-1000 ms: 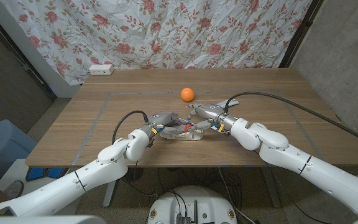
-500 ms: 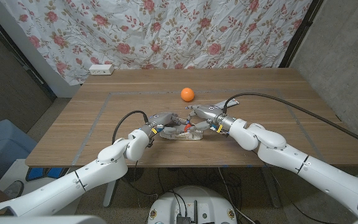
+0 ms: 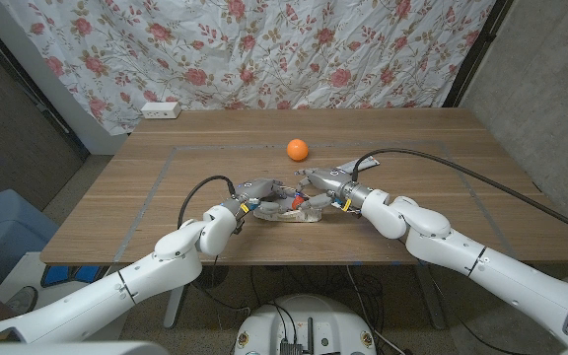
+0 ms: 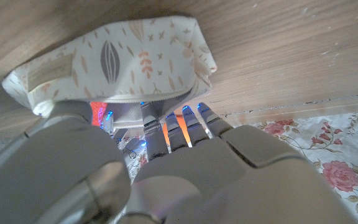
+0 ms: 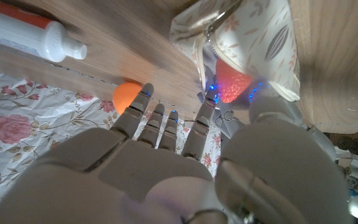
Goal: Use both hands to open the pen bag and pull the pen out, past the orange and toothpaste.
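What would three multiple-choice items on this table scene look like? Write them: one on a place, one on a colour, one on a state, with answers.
1. Where is the orange relative to the pen bag?
A. Farther from the robot
B. Inside the bag
C. At the table's near edge

2. What colour is the toothpaste tube's cap?
A. Black
B. White
C. Green

3. What state is the pen bag in?
A. Zipped flat, untouched
B. Hanging off the table
C. Gaping open, with the left hand and right hand at it

Answers: 1 A, the head view shows it beyond the bag. 2 B, the right wrist view shows a white cap. 3 C, the right wrist view shows the zip parted.
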`<state>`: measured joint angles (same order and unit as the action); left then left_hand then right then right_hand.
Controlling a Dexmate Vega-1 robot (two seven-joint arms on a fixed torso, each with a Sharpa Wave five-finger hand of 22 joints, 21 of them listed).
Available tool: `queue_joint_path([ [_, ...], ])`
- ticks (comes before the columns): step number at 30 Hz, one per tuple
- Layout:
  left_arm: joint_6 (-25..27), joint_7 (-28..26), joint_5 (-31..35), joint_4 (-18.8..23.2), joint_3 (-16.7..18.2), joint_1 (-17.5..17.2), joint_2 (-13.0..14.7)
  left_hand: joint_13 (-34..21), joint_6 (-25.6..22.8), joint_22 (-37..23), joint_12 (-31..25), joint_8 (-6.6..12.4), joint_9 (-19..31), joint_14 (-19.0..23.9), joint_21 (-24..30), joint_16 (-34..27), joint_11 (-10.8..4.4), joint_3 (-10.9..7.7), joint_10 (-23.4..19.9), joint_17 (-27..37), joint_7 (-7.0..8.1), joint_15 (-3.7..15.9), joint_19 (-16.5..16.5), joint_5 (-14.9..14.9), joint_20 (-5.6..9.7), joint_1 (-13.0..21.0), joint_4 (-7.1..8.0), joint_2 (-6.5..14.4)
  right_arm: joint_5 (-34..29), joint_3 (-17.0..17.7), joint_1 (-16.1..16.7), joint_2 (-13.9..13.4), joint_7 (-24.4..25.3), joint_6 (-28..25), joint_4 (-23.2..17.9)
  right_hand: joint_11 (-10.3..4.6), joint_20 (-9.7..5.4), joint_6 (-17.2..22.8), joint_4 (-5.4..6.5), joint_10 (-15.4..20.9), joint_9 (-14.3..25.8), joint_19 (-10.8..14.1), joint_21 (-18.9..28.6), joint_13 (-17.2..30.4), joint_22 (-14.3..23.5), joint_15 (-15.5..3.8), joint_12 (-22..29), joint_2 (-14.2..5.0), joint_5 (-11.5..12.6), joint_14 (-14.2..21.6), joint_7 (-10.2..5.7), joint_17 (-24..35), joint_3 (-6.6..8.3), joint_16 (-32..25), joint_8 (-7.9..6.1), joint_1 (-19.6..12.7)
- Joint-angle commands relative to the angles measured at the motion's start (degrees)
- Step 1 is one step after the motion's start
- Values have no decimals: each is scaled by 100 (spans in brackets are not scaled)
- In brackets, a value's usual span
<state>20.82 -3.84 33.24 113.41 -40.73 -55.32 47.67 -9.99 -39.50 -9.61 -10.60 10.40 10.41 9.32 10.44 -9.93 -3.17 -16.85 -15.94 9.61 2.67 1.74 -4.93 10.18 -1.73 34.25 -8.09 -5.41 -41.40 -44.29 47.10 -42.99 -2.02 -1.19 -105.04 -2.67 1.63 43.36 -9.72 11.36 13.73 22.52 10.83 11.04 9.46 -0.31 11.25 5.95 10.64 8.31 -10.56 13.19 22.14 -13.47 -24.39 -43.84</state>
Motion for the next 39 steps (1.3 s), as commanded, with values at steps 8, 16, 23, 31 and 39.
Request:
queue_joint_path([
  [8, 43, -14, 21, 10, 14, -36, 0, -27, -21, -15, -37, 32, -1, 9, 28, -45, -7, -24, -4, 17, 27, 22, 5, 23, 7, -17, -34, 59, -38, -89, -71, -2, -211, -171, 8, 72, -5, -261, 22, -35, 34, 25, -3, 33, 14, 26, -22, 54, 46, 9, 10, 21, -52, -28, 47, -25],
  [16, 15, -6, 11, -35, 8, -6, -17, -27, -23, -15, -42, 33, -1, 27, 29, -51, -16, -29, -16, 17, 29, 26, 3, 23, 8, -17, -38, 69, -23, -103, -99, -1, -277, -216, -3, 79, -2, -387, 41, -73, 44, 2, -12, 35, 14, 56, -32, 69, 57, -23, 31, 32, -73, -20, 76, -9],
  [23, -15, 9, -2, -69, 1, 20, -18, -27, -13, -15, -43, 30, -1, 30, 29, -50, -14, -32, -18, 17, 35, 29, 3, 22, 2, -18, -40, 79, -55, -120, -118, 21, -142, -158, 57, 63, -7, 10, 62, -23, 79, 12, -7, 39, 15, 38, -2, 64, 83, -7, 94, 55, -99, -37, -144, -7],
  [31, 13, 18, 3, -82, -3, 32, -32, -27, -8, -16, -44, 28, -1, 30, 33, -49, -17, -36, -20, 17, 60, 24, -5, 21, 8, -18, -43, 87, -71, -118, -127, 42, 62, -38, 127, -8, -27, 369, 57, 117, 116, 82, 14, 38, 15, -39, 42, 38, 105, 94, 99, 72, -102, -86, -350, -65],
  [39, -50, 96, 60, -109, -58, 107, -6, -27, -13, -16, -44, 33, 0, 36, 35, -49, -15, -61, -23, 18, 86, 21, -11, 23, -2, 10, -53, 127, -38, -100, -136, 65, 157, 31, 158, -16, -55, 490, 53, 203, 131, 130, 24, 37, 14, -62, 65, 24, 115, 140, 77, 80, -101, -108, -428, -101],
])
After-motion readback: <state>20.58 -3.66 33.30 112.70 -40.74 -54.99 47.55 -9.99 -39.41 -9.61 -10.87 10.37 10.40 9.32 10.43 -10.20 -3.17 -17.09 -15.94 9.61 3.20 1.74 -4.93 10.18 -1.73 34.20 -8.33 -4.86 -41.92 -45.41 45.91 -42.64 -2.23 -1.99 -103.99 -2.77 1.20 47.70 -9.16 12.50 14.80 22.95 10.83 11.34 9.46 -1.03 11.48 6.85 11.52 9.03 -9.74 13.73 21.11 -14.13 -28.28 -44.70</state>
